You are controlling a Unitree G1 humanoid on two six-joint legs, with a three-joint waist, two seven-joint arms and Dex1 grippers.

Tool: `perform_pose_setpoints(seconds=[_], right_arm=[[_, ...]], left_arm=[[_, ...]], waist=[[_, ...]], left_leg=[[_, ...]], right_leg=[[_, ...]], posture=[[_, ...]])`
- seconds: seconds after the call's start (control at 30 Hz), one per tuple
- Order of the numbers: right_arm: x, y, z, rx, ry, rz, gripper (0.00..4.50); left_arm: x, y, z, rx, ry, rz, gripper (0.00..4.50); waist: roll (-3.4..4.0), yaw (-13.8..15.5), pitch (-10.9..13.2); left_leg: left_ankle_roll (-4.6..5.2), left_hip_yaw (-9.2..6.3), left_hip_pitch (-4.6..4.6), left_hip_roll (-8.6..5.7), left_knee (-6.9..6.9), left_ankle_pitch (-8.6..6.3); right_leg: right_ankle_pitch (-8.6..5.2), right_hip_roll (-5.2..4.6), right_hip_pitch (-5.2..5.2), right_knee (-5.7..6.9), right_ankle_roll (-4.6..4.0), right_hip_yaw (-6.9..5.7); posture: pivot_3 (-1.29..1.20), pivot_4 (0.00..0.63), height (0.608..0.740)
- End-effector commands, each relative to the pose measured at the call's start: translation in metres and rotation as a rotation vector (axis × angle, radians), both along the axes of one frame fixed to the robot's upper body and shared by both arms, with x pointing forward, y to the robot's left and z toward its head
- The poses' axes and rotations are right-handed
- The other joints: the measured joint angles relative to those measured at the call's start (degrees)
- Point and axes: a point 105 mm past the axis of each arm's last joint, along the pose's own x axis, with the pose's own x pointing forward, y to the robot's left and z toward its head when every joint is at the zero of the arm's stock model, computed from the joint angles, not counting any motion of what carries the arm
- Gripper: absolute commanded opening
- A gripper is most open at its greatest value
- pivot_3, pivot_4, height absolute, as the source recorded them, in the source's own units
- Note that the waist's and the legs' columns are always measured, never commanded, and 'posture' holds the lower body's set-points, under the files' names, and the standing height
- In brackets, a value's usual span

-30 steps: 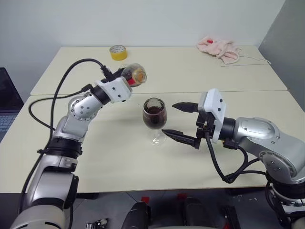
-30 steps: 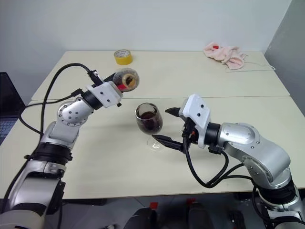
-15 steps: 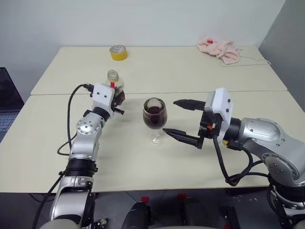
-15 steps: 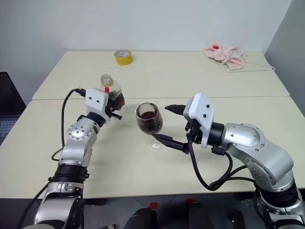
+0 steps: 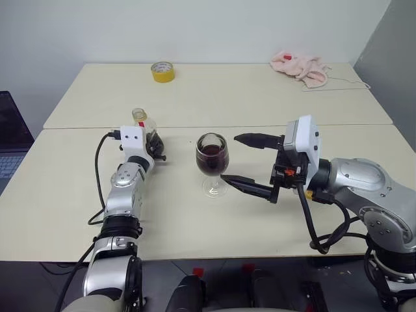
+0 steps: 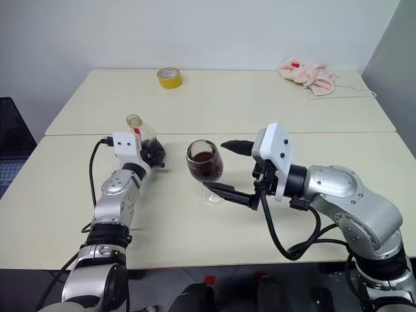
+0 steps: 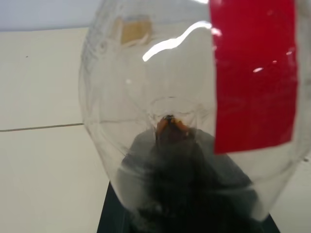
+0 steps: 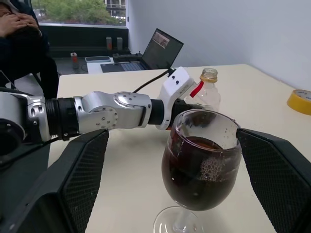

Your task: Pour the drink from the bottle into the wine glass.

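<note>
One upright clear bottle (image 5: pixel 144 128) pinched by left gripper (image 5: pixel 153 144), right gripper (image 5: pixel 250 164) spread beside half-full wine glass (image 5: pixel 212 158).

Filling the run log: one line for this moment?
left claw: shut on bottle, upright | right claw: open beside wine glass | drink: in glass

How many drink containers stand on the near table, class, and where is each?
2. The bottle, upright and almost empty, is gripped by the left gripper on the table's left. The wine glass, holding dark drink, stands mid-table just beyond the right gripper's open fingers. None looks hidden.
</note>
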Motion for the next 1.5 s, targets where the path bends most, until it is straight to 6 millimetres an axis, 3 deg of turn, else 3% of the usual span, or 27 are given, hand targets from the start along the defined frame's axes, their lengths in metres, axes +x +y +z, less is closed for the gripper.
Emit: perform_pose_setpoints(seconds=[0.03, 0.27, 0.67, 0.93, 1.23, 1.5], right_arm=[[-0.006, -0.001, 0.009, 0.007, -0.041, 0.018, 4.5], [-0.006, -0.001, 0.008, 0.005, -0.041, 0.018, 4.5], [-0.006, -0.001, 0.003, -0.004, -0.014, 0.018, 4.5], [-0.007, -0.004, 0.0, -0.008, -0.019, 0.015, 4.5], [-0.006, -0.014, -0.012, -0.014, 0.011, -0.029, 4.5], [0.026, -0.064, -0.041, 0.036, 0.083, -0.305, 4.5]], left_arm=[[0.003, 0.004, 0.012, -0.048, -0.054, 0.029, 0.74], [0.007, 0.007, 0.011, -0.058, -0.049, 0.052, 0.74], [0.004, 0.005, 0.019, -0.036, -0.09, 0.013, 4.49], [-0.004, 0.003, 0.023, 0.036, -0.104, -0.03, 4.49], [-0.031, 0.014, 0.028, 0.113, -0.125, -0.045, 4.49], [-0.073, 0.004, 0.025, 0.127, -0.088, -0.103, 4.49]], waist=[[-0.01, 0.0, 0.0], [-0.04, 0.1, 0.0], [-0.05, 0.1, 0.0], [-0.05, 0.1, 0.0], [-0.06, 0.2, 0.0], [-0.08, 1.1, -0.1]], left_leg=[[0.0, 0.0, 0.0, 0.0, 0.0, 0.0], [0.0, 0.01, 0.01, 0.0, 0.0, 0.0], [0.0, 0.02, 0.01, 0.0, 0.01, 0.0], [0.0, 0.01, 0.01, 0.01, 0.0, 0.0], [0.0, 0.01, 0.01, 0.01, -0.02, 0.0], [0.0, 0.04, 0.05, 0.03, -0.05, 0.0]], right_leg=[[0.0, -0.01, 0.0, 0.0, 0.0, 0.0], [0.0, -0.01, 0.01, 0.01, 0.0, 0.0], [0.0, -0.01, 0.0, 0.0, 0.0, 0.01], [0.0, -0.01, 0.0, -0.01, 0.0, 0.01], [0.0, -0.01, 0.01, -0.06, 0.0, 0.04], [0.0, 0.0, 0.1, -0.2, 0.0, 0.07]], posture=[[0.0, 0.15, 0.74], [0.0, 0.15, 0.74], [0.0, 0.15, 0.74], [0.0, 0.15, 0.74], [0.0, 0.15, 0.74], [0.0, 0.15, 0.74]])
